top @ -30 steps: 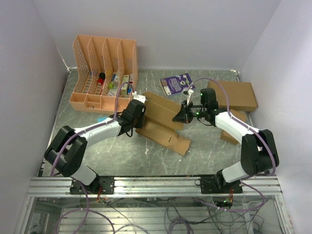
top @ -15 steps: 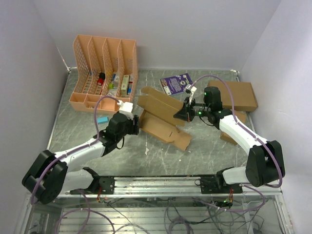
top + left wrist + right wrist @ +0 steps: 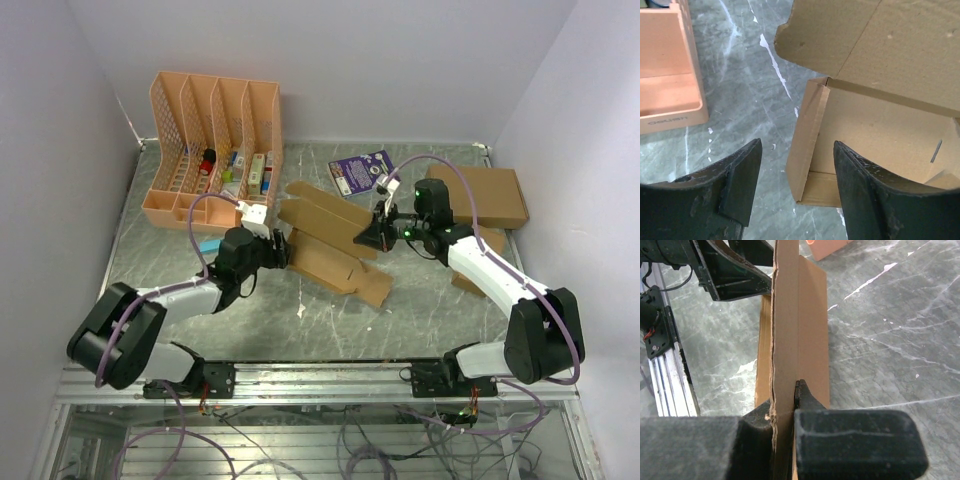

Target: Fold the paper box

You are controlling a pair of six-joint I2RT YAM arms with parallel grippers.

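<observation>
The paper box (image 3: 325, 240) is a half-formed brown cardboard carton in the middle of the table, its lid panel raised. My right gripper (image 3: 368, 238) is shut on that upright panel's right end. In the right wrist view the panel (image 3: 799, 315) stands on edge, pinched between my fingers (image 3: 785, 400). My left gripper (image 3: 283, 250) stands open at the box's left end. In the left wrist view the short end wall (image 3: 810, 135) lies in the gap between the two fingertips (image 3: 797, 150), touching neither.
A pink desk organiser (image 3: 210, 150) with small items stands at the back left. A purple packet (image 3: 362, 172) lies behind the box. A larger brown cardboard box (image 3: 480, 195) sits back right. A small blue piece (image 3: 209, 244) lies left of my left arm.
My left gripper let go of the box's left end, opened wide and drew back a little, then came up to the end wall again. The right gripper kept its hold on the panel.
</observation>
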